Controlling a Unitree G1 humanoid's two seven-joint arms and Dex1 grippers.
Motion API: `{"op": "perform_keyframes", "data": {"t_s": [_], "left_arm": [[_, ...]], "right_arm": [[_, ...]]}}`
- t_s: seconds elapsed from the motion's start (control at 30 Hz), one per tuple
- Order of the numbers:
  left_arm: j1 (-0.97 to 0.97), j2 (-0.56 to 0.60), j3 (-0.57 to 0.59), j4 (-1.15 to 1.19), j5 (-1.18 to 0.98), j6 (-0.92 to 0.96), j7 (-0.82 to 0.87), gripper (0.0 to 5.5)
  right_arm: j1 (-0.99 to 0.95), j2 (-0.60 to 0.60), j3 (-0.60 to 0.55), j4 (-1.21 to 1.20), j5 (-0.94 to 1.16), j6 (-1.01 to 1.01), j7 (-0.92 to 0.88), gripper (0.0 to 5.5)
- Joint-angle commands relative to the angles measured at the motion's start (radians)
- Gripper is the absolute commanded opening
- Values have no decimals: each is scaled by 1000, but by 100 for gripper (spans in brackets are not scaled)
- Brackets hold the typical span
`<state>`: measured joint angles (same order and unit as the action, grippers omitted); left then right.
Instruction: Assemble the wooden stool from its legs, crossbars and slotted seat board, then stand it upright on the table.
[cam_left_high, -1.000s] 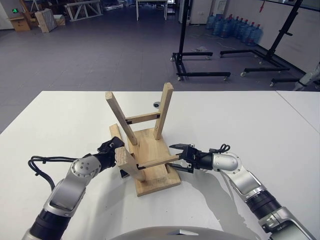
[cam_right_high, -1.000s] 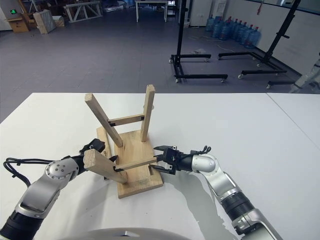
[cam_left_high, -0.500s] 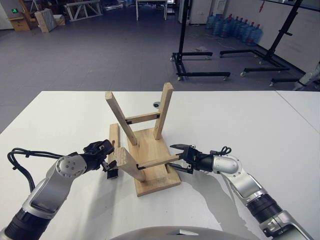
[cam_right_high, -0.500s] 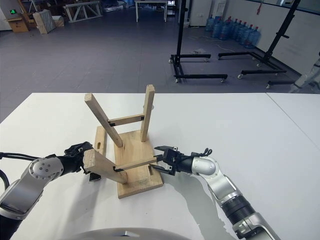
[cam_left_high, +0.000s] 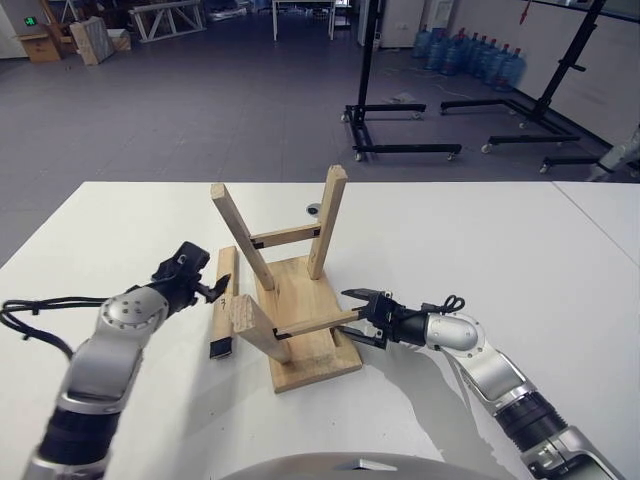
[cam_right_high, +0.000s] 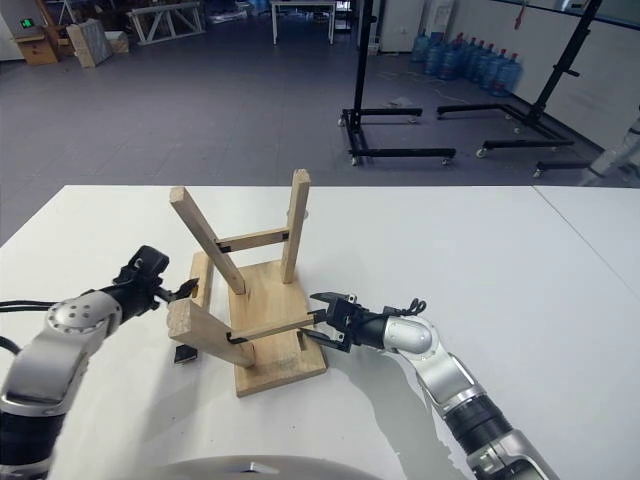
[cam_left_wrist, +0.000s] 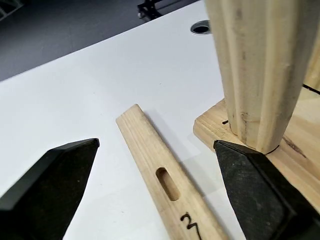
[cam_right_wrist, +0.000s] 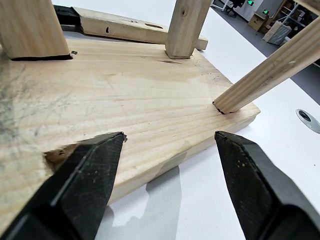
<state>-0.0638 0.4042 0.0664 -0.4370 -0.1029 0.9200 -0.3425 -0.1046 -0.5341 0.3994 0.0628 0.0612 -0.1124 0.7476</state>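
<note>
Your left gripper (cam_left_high: 203, 280) hovers with its fingers spread over the loose leg (cam_left_high: 224, 300). That leg lies flat on the table (cam_left_high: 520, 250), just beside the seat board (cam_left_high: 310, 345) at its nine o'clock edge. It is likely light, stiff bare wood, so pinch its long sides near the middle, clear of the slot. The tilted leg (cam_left_high: 258, 330) overhangs its six o'clock end, so draw it away toward nine. Your right gripper (cam_left_high: 358, 318), also spread, sits at the board's three o'clock, around the crossbar (cam_left_high: 315, 325) end.
</note>
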Motion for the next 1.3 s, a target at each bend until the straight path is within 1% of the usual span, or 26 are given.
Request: {"op": "perform_keyframes", "data": {"t_s": [0.03, 0.13, 0.33, 0.4, 0.47, 0.6, 0.8, 1.07, 1.17, 1.3], "left_arm": [[16, -115, 16, -31, 20, 97, 131, 421], [60, -108, -42, -51, 70, 116, 183, 421], [128, -99, -127, -89, 110, 181, 217, 421], [151, -108, -132, -97, 104, 217, 217, 421], [163, -120, -108, -97, 89, 240, 211, 421], [195, -107, -74, -94, 74, 254, 200, 421], [243, -147, -15, -63, 14, 197, 171, 323], [277, -113, -6, 65, 10, 91, 150, 208], [276, -114, -1, 77, 8, 76, 157, 207], [246, -157, 40, 114, -21, -33, 160, 206]], "right_arm": [[78, -26, 49, 60, -95, 94, 5, 334], [78, -21, 53, 64, -97, 94, -1, 334], [86, -12, 61, 62, -99, 96, -12, 334], [91, -11, 59, 58, -96, 100, -17, 334], [96, -8, 59, 55, -94, 102, -24, 334], [104, 0, 62, 45, -88, 115, -32, 334], [96, -8, 60, 45, -86, 116, -25, 334], [86, -4, 59, 46, -80, 115, -18, 334], [85, -7, 57, 51, -81, 111, -16, 334], [74, -7, 55, 68, -84, 104, -16, 334]]}}
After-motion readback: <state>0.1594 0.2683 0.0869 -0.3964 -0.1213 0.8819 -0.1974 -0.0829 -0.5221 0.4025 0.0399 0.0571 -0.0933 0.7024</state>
